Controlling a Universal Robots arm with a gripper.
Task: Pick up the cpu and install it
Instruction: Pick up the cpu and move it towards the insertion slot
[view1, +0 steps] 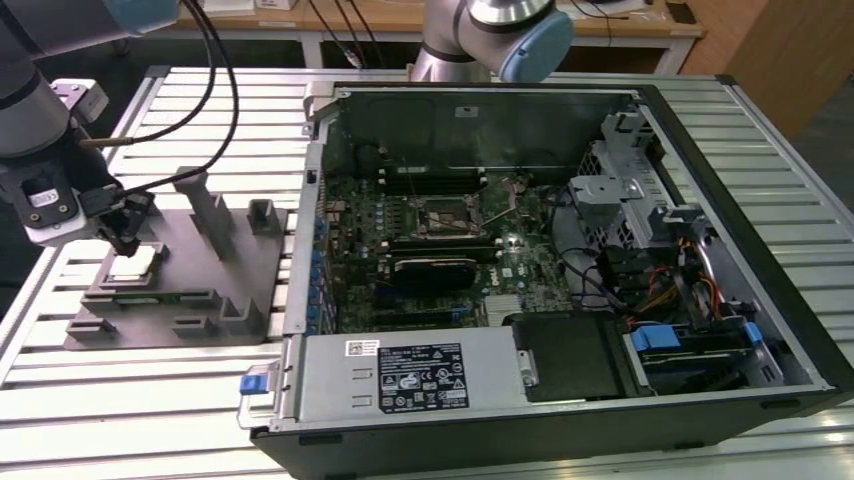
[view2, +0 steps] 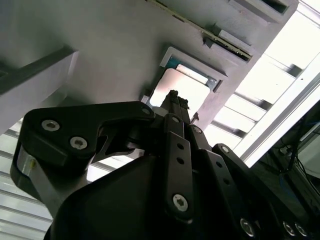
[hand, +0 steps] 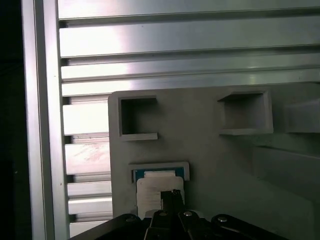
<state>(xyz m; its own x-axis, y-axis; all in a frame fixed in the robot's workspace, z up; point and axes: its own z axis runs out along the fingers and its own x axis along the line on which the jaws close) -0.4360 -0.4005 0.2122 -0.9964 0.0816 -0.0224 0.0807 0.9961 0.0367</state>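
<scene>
Fingers of the black robot gripper (view1: 124, 243) (view2: 174, 97) (hand: 172, 196) are pressed together into one narrow tip, pinching nothing. The tip stands over the small flat square cpu (view1: 139, 263) (view2: 194, 93) (hand: 149, 192) with a pale silvery metal top, perhaps touching it; contact is hard to judge. The cpu lies flat, top up, in a shallow framed pocket of the grey moulded fixture plate (view1: 187, 250) (view2: 115, 45) (hand: 210, 160), towards the exterior view's left. A green board strip (hand: 160, 174) edges one side. The cpu is nearly square, with no clear long axis, and its edges run parallel to the pocket walls.

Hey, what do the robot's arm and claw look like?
The arm is silvery grey tubing with pale blue joint caps, and black cables loop to its wrist. The claw is matte black, built of jointed link bars studded with silver screws, narrowing to a slim tip.
</scene>
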